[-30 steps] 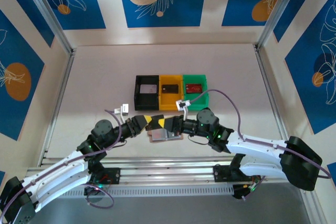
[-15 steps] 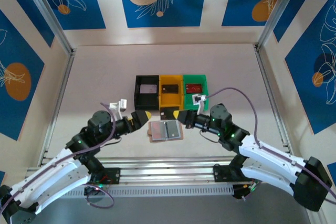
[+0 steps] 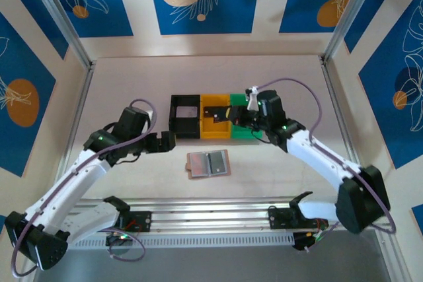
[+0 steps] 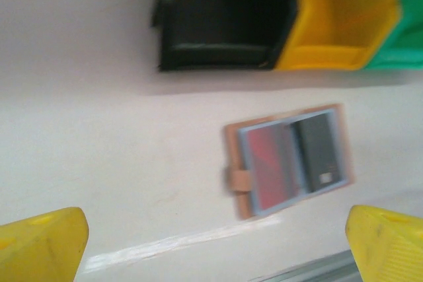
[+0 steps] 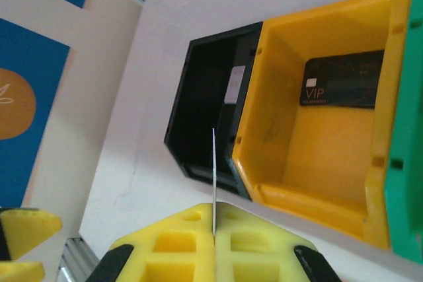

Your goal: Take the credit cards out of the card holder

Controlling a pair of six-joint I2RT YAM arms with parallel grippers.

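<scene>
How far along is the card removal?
Done: a VIP card lies in the yellow bin, a pale card in the black bin. In hand: right claw shut on a thin card above the bins. Left: the open holder seems to hold a reddish card and a grey card; left claw open.

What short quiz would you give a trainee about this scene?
1. True or false: the holder lies open on the table.
2. Which bin holds the VIP card? A black, B yellow, C green.
3. Fill in: the right fingers are shut on a thin ___.
Key: 1 true; 2 B, the yellow bin; 3 card, seen edge-on.
</scene>
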